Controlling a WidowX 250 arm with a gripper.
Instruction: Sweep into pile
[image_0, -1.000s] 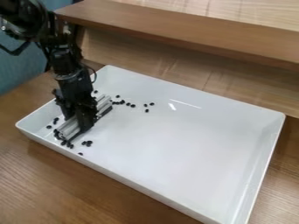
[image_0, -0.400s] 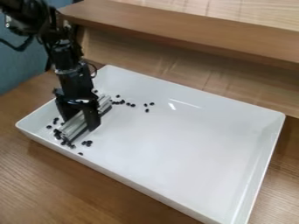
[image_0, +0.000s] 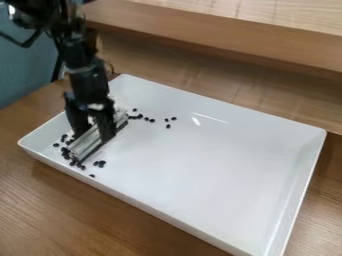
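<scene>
Wood tbl (image_0: 40, 200), wht rect. tray (image_0: 207, 170) on top. My gripper (image_0: 93, 136) over tray's L end in cam view, fingers parted, one each side of grooved silver bar (image_0: 85, 145); can't tell if they touch it. Bar lies in tray at a slant. Small blk beans (image_0: 139, 116): some strung out past bar's far end, others loosely bunched around near end, few strays.
</scene>
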